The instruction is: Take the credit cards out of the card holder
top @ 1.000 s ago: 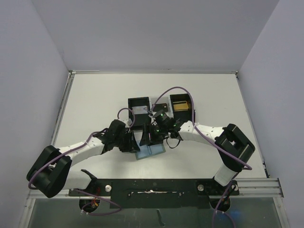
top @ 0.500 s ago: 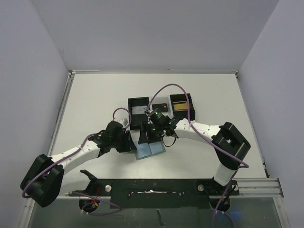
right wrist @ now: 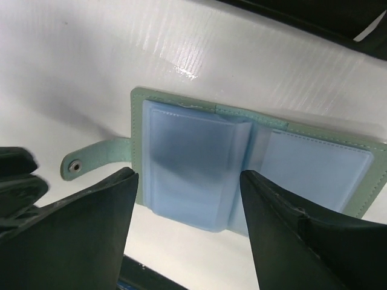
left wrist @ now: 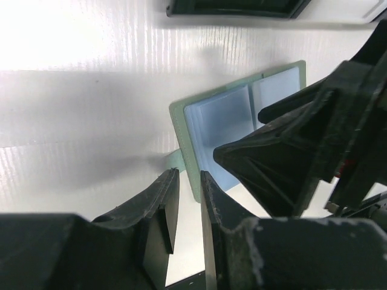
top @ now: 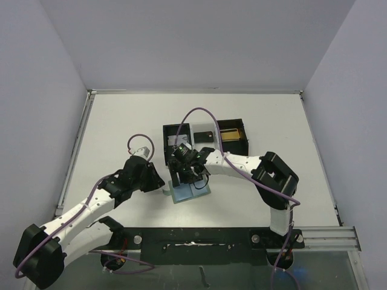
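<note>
Right claw [right wrist: 187,178] is spread over the card holder [right wrist: 302,163], which is laid open crosswise with its strap [right wrist: 91,160] pointed leftward; whether left claw [left wrist: 188,175] grips anything cannot be told.

The card holder [right wrist: 257,151] looks matt leatherette, its pockets [right wrist: 187,163] smooth translucent plastic, the table [right wrist: 91,54] glossy, ribbed.

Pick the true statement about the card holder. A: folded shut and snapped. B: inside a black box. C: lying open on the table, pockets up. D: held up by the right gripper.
C: the card holder lies unfolded on the table, its pale blue pockets facing up.
</note>
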Controlling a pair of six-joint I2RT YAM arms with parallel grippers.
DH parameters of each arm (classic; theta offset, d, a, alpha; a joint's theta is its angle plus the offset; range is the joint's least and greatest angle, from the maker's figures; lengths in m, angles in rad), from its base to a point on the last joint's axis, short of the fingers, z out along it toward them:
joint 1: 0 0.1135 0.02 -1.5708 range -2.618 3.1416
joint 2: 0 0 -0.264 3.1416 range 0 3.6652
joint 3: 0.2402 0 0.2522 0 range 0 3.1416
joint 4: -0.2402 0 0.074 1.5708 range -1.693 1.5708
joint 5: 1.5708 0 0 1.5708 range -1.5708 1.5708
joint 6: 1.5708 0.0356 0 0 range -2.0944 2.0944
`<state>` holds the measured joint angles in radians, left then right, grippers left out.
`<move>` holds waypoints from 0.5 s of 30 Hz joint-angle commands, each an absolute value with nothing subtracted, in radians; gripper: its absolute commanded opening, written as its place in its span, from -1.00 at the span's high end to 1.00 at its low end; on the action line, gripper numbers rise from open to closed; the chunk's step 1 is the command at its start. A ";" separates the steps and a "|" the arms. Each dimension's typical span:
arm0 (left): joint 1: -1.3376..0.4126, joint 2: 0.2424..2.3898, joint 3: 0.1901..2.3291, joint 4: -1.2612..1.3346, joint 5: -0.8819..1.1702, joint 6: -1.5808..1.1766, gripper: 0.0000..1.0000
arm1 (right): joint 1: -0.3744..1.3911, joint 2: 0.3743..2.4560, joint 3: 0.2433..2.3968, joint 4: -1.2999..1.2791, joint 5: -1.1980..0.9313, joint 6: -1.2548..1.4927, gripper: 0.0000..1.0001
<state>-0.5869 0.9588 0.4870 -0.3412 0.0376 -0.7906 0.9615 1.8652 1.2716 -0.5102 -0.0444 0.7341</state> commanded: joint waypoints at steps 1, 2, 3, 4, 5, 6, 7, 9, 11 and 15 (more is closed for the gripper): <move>-0.577 0.915 0.483 -0.364 -0.015 -0.810 0.61 | 0.993 1.899 1.359 -0.601 0.070 0.706 -0.40; -0.576 0.914 0.482 -0.364 -0.015 -0.811 0.61 | 1.000 1.907 1.369 -0.611 0.081 0.705 -0.41; -0.575 0.912 0.481 -0.364 -0.014 -0.811 0.61 | 1.005 1.915 1.376 -0.619 0.090 0.705 -0.43; -0.575 0.911 0.479 -0.360 -0.012 -0.813 0.61 | 1.010 1.923 1.382 -0.627 0.094 0.706 -0.44; -0.575 0.910 0.479 -0.358 -0.010 -0.813 0.61 | 1.014 1.932 1.388 -0.632 0.097 0.706 -0.44; -0.575 0.910 0.478 -0.356 -0.010 -0.813 0.61 | 1.018 1.939 1.398 -0.640 0.101 0.706 -0.46; -0.574 0.908 0.479 -0.356 -0.011 -0.813 0.61 | 1.024 1.944 1.406 -0.645 0.107 0.706 -0.47; -0.574 0.903 0.480 -0.357 -0.015 -0.813 0.61 | 1.031 1.952 1.418 -0.654 0.119 0.711 -0.50; -0.575 0.898 0.478 -0.357 -0.018 -0.813 0.61 | 1.032 1.964 1.427 -0.669 0.136 0.721 -0.51; -0.573 0.897 0.473 -0.352 -0.014 -0.814 0.61 | 1.033 1.991 1.437 -0.694 0.159 0.725 -0.45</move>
<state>-0.5804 0.9146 0.4755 -0.3714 -0.0017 -0.8082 1.0267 1.9686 1.3956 -0.6563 0.0986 0.7151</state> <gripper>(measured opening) 0.197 0.747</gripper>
